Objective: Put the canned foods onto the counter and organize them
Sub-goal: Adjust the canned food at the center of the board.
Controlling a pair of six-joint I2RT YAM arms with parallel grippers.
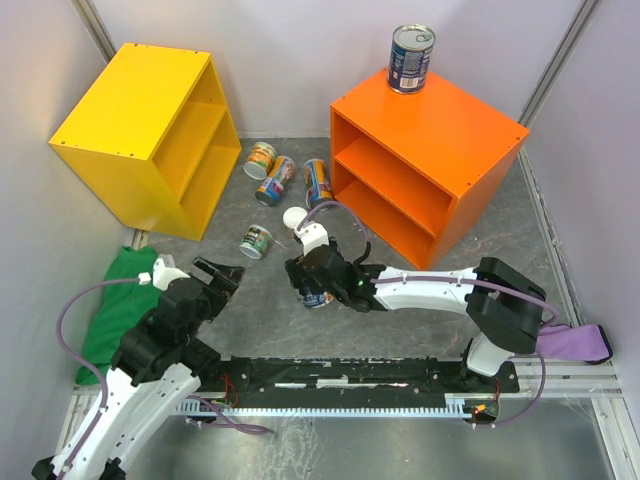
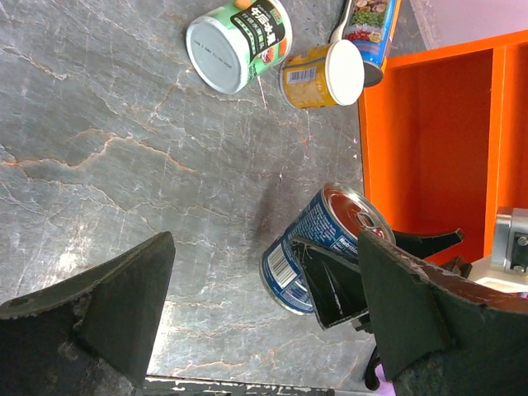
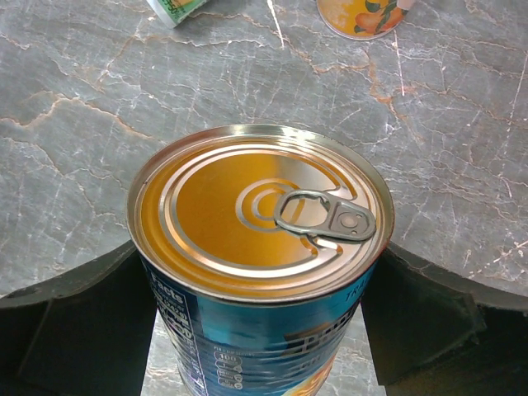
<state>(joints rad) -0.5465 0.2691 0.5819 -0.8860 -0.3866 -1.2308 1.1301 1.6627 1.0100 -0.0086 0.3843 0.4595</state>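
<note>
One wide blue-labelled tin stands upright on top of the orange counter. A second blue tin, with a gold ring-pull lid, sits between the fingers of my right gripper, which press on both its sides. From above, that gripper is on the floor in front of the counter. In the left wrist view the same tin is crossed by a right finger. My left gripper is open and holds nothing, a short way left of the tin. Several other cans lie left of the counter.
A yellow cabinet stands at the back left. A green cloth lies by the left arm. A green-labelled can lies on its side and a yellow white-lidded can stands upright on the grey marbled floor. White walls close in on both sides.
</note>
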